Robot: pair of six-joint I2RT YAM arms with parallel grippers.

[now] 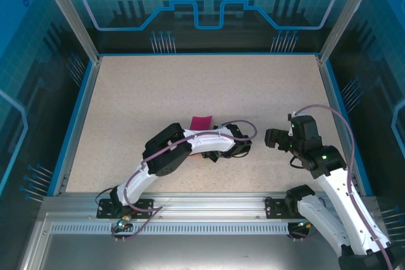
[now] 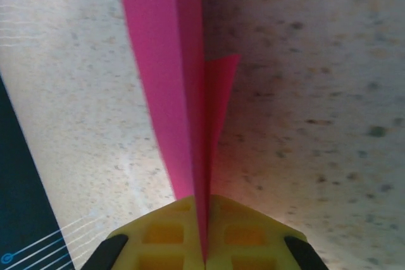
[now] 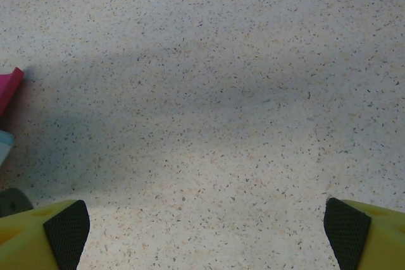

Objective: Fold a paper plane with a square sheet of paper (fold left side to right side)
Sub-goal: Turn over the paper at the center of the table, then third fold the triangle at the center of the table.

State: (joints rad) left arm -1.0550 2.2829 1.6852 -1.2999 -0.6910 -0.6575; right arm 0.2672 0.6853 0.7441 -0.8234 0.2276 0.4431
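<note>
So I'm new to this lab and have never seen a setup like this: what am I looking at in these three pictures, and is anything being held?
These are two robot arms bolted at the near edge of a speckled table, each ending in a two-finger gripper. The wide picture comes from a fixed camera above and behind them. The other two come from small cameras on each wrist, looking past that arm's own yellow fingers. The left gripper is shut on the pink paper, which only looks narrow and pointed from the wrist camera; the overhead picture shows a corner of it poking out behind the left arm. The right gripper is open and empty, over bare table to the paper's right.
</note>
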